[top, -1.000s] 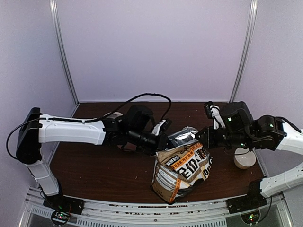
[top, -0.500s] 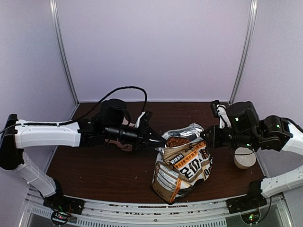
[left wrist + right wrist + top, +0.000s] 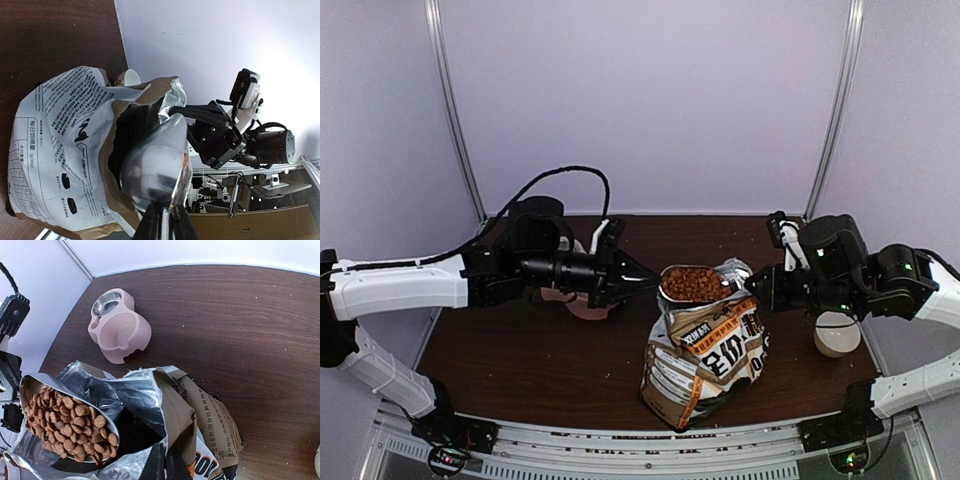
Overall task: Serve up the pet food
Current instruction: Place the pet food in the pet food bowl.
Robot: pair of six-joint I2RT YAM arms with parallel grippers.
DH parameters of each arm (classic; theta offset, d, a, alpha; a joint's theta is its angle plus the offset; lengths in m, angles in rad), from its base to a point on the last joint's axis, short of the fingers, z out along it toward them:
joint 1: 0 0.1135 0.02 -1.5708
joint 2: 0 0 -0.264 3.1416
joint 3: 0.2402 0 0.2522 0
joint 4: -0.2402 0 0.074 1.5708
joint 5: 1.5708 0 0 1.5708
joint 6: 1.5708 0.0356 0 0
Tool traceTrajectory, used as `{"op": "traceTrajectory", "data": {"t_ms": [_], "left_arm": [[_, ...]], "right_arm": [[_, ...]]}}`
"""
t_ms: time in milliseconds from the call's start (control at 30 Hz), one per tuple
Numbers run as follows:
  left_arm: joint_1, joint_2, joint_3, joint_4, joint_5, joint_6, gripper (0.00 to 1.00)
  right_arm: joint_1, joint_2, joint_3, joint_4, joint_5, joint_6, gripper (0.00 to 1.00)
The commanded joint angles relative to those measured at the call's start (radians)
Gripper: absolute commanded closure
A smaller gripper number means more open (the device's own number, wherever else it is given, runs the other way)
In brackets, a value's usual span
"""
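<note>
Robot lab test cell: plain lilac wall panels (image 3: 650,100), aluminium corner posts (image 3: 453,110), wood-grain counter (image 3: 540,360), railed arm mounts (image 3: 620,440).

Pale lilac walls (image 3: 650,100) with metal corner rails (image 3: 455,110) enclose a dark wooden table (image 3: 540,360).

Left gripper (image 3: 638,282) has pulled back leftward out of the bag (image 3: 705,352) — whole arm swung further left. Scoop (image 3: 31,384), buried inside before, now sits above the bag mouth, heaped with pet food (image 3: 695,284) — bag top pulled wider open.
</note>
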State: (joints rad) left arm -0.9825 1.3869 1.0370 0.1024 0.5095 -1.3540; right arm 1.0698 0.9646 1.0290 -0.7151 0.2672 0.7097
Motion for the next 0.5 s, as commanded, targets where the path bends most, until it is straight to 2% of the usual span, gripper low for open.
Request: {"op": "traceTrajectory", "data": {"t_ms": [0,467], "left_arm": [[0.007,-0.04,0.012,0.057,0.004,-0.015,1.0],[0.007,-0.048,-0.011,0.167,0.013,-0.125,1.0]], "right_arm": [[-0.011,-0.007,-0.003,-0.051,0.075,-0.003,1.0],[-0.011,-0.004,0.009,-0.056,0.08,-0.004,1.0]]}}
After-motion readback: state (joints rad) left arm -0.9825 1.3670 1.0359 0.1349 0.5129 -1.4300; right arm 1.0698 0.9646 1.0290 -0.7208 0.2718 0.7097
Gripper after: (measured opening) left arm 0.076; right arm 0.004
